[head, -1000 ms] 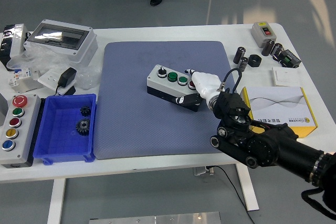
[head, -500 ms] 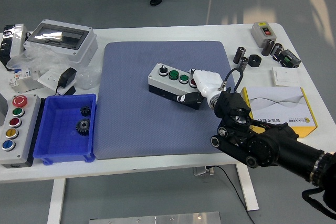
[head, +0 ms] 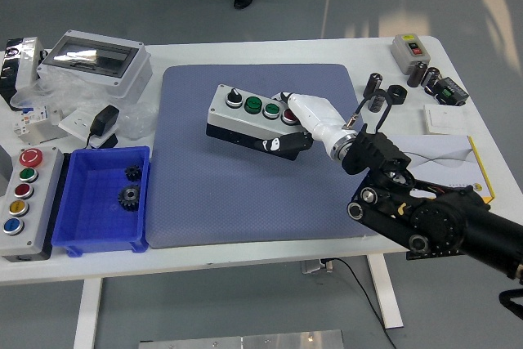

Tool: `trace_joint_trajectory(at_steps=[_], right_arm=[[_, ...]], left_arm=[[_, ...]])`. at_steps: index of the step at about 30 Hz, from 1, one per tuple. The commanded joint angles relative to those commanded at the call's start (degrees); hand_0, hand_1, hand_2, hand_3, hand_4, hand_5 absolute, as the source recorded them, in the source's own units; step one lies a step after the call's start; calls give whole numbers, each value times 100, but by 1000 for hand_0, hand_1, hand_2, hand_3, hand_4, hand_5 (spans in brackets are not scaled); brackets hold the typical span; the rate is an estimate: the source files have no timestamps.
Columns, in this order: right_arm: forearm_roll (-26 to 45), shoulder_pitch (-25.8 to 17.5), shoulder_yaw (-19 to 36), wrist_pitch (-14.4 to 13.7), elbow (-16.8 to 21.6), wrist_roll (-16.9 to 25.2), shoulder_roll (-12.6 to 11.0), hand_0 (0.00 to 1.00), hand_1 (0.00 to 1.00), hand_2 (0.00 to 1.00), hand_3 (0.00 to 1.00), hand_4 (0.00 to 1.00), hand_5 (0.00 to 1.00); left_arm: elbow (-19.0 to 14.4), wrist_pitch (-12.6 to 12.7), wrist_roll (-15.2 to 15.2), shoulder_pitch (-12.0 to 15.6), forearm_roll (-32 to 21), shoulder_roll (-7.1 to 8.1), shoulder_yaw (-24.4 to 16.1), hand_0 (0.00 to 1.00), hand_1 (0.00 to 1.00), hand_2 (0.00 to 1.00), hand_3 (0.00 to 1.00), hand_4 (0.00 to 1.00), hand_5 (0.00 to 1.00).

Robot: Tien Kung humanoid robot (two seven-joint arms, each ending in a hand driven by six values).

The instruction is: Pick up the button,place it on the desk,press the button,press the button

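We look down on a white table [head: 270,259] with a blue-grey mat [head: 245,194] across its middle. Near the centre of the frame, slightly above the middle, lies the button box [head: 245,112], a grey case with a black base and a row of controls on top: a black knob at its left, then two green buttons, then a red one at its right end. Its long axis runs from upper left to lower right, and it looks tilted, the left end perhaps lifted off the mat, though we cannot be sure. Our right hand [head: 306,120], white with a black arm entering from the lower right corner, meets the box at that right end, its fingers curled round the end by the red button and under the lower edge, so we judge it to be holding the box. No left hand appears. The box therefore extends away from the hand toward the upper left, gripped by one end only, and setting it flat on the mat seems to be the step in hand. Elsewhere, a blue bin [head: 102,198] with gears sits at lower left beside a second button panel [head: 24,202], and a yellow-edged box [head: 453,165] lies at right.
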Motion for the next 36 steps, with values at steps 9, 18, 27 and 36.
trace_joint_trajectory(at_steps=[9,18,27,36], right_arm=[[72,-13,-372,322,746,145,-553,104,255,299,325,37,2],[125,-125,-473,501,950,131,-782,115,268,305,327,55,2],[-32,-296,-487,337,753,234,-708,142,294,326,349,90,2],[-47,-233,-695,320,559,332,-670,182,331,349,385,133,2]], left_arm=[[0,8,7,-5,14,-5,2,617,584,567,604,546,259],[0,18,13,-14,36,-14,1,617,586,567,604,546,266],[0,12,7,-13,68,-27,-14,618,587,567,603,548,271],[0,12,9,-32,64,-13,-9,618,587,566,602,549,272]])
